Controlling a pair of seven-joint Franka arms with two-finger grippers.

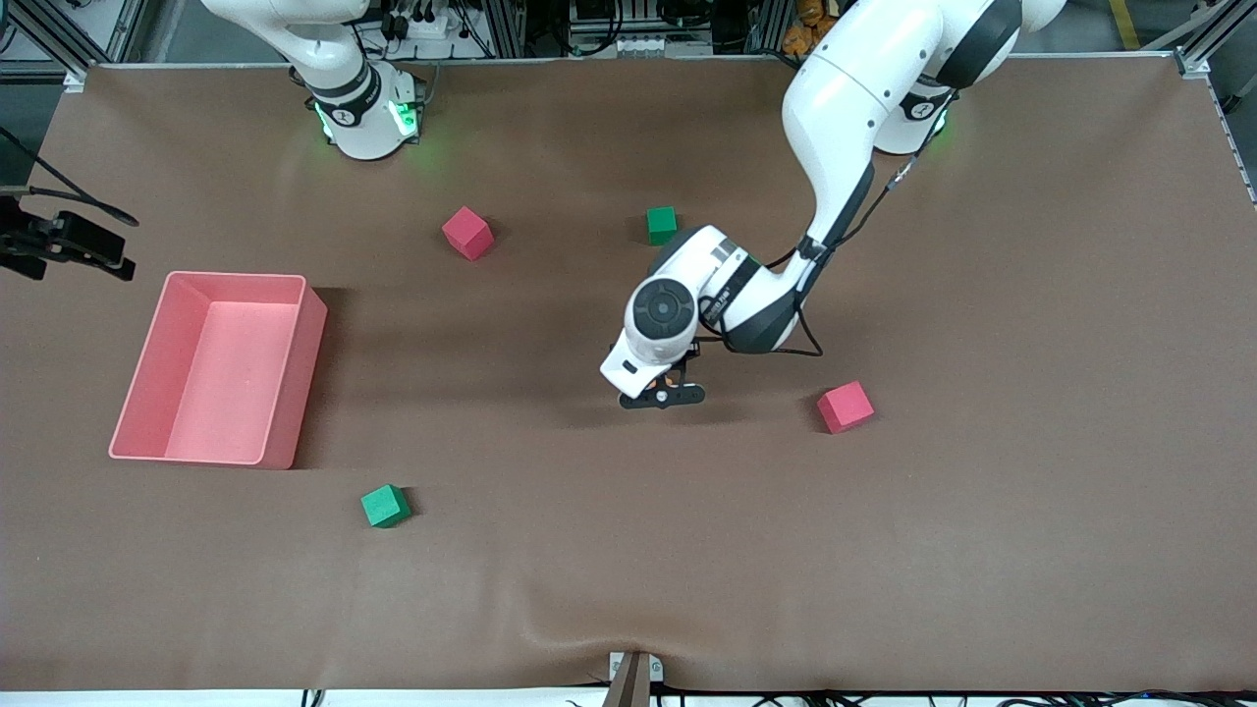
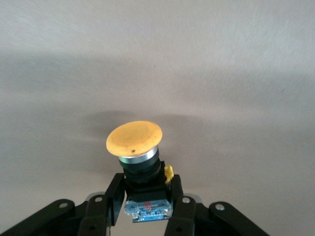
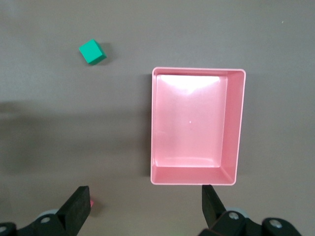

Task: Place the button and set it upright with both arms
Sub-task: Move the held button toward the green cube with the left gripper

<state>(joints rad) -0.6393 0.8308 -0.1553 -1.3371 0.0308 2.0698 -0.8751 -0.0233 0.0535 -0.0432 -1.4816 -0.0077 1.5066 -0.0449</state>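
Observation:
The button has a round orange cap on a black body with a clear blue-lit base. My left gripper is shut on its black body, the cap pointing away from the fingers. In the front view the left gripper hangs low over the middle of the brown mat, and only a speck of the orange button shows under the wrist. My right gripper is open and holds nothing, high above the mat by the pink bin. It is at the left edge of the front view.
The pink bin stands toward the right arm's end. Two red cubes and two green cubes lie scattered on the mat.

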